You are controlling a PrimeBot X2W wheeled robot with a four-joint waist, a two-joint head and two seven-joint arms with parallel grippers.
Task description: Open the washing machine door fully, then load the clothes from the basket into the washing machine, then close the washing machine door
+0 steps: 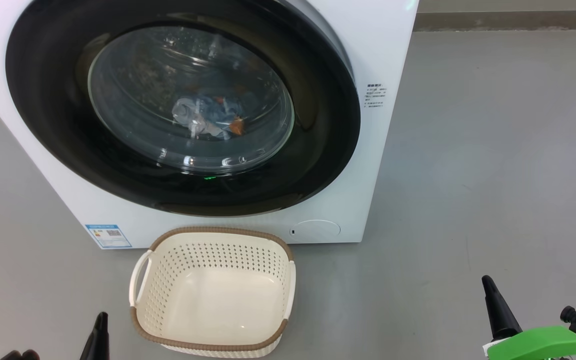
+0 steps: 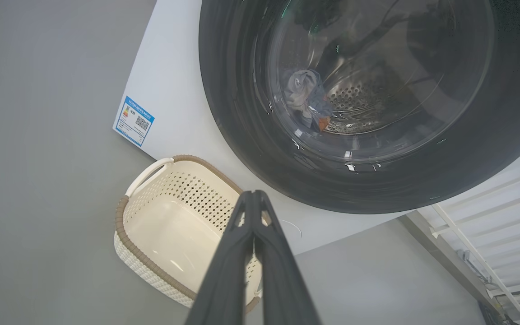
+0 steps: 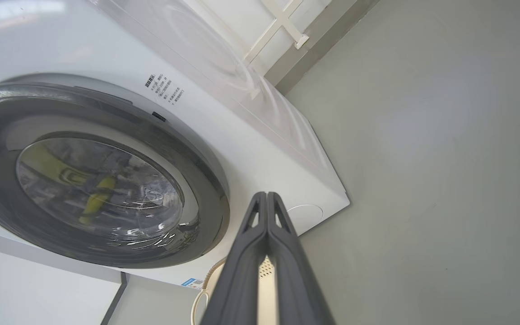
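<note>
The white washing machine (image 1: 378, 60) stands ahead with its black-rimmed round door (image 1: 313, 165) closed flat against the front. Through the glass window I see light-blue clothes (image 1: 208, 116) with an orange patch lying in the drum, also clothes (image 2: 306, 97) in the left wrist view. The cream perforated basket (image 1: 213, 345) sits on the floor before the machine with nothing in it. My left gripper (image 1: 102, 320) is at the lower left, shut, beside the basket. My right gripper (image 1: 488, 282) is at the lower right, shut, well clear of the basket. Both hold nothing.
Grey floor (image 1: 493, 150) spreads wide to the right of the machine. A dark skirting and wall (image 1: 508, 20) run along the back. A white slatted frame (image 2: 490, 225) stands beside the machine. A blue label (image 1: 109, 236) and round service flap (image 1: 315, 229) mark the lower front.
</note>
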